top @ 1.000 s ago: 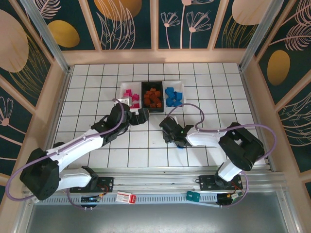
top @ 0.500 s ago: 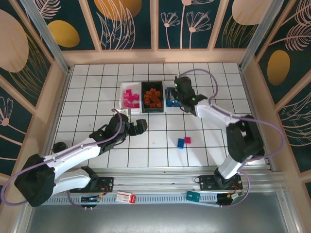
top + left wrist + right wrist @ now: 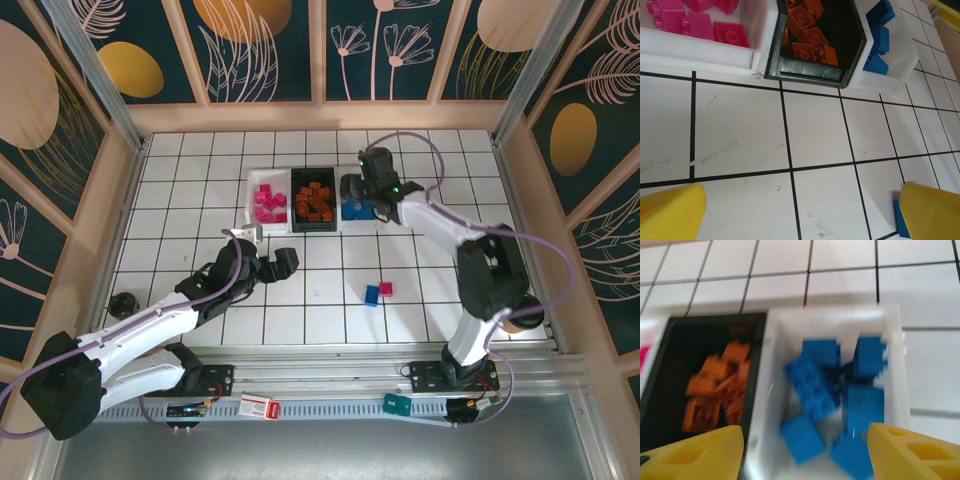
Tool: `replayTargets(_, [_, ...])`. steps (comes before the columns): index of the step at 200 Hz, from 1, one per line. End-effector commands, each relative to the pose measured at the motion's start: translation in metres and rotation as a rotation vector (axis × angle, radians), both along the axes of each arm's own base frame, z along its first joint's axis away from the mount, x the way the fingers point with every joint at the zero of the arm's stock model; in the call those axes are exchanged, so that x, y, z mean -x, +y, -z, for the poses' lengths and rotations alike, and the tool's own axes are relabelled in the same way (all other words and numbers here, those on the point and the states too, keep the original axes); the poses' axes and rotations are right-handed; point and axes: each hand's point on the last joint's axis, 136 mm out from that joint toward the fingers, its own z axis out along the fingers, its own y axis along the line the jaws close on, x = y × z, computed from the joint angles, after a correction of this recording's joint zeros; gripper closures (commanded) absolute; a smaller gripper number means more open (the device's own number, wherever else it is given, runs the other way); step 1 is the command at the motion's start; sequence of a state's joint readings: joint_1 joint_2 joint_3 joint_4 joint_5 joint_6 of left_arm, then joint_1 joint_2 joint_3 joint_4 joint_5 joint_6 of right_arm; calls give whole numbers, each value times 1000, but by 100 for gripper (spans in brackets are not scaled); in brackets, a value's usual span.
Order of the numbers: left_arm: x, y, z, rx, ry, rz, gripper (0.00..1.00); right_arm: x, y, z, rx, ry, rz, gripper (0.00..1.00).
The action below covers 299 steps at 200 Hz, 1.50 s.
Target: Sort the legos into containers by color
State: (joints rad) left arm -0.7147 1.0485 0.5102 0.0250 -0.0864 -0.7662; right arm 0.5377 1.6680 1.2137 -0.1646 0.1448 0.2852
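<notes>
Two legos, a blue brick (image 3: pixel 371 294) and a pink brick (image 3: pixel 386 288), were seen together on near tiles. The right gripper (image 3: pixel 805 437) was held wide above the right white tray (image 3: pixel 827 315); the left gripper (image 3: pixel 800 207) was spread wide, empty.

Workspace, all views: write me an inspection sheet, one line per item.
Surface: white tiled table, light scuffs in the left wrist view.
Job's things: left white tray holds pink bricks; black tray holds orange bricks; right white tray holds blue bricks; loose blue brick and loose pink brick lie side by side on the tiles.
Clutter: small dark object near the table's left edge, unidentifiable.
Grippers: left gripper open, empty, over bare tiles; right gripper open, empty, above the right white tray.
Cables: purple cables loop along both arms.
Surroundings: wooden frame, teal leaf-pattern panels.
</notes>
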Motion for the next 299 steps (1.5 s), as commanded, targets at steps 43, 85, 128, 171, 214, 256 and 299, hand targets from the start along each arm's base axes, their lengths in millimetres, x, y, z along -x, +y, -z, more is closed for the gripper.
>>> replayTargets(43, [2, 5, 4, -14, -5, -12, 1, 163, -23, 50, -3, 146, 3, 32])
replayTargets(85, [5, 6, 18, -18, 31, -19, 1, 220, -40, 89, 21, 298, 19, 32])
replayTargets(128, [9, 8, 31, -11, 60, -27, 1, 247, -45, 118, 51, 403, 22, 33])
replayTargets(171, [10, 9, 35, -7, 68, -37, 1, 253, -45, 136, 94, 435, 17, 34])
replayTargets(214, [12, 11, 39, -9, 79, -41, 1, 244, -32, 138, 77, 410, -3, 36])
replayTargets(256, [11, 10, 40, -8, 82, -41, 1, 230, -30, 142, 145, 372, 11, 41])
replayTargets(299, [11, 10, 40, -14, 83, -41, 1, 228, -23, 148, 147, 370, -23, 62])
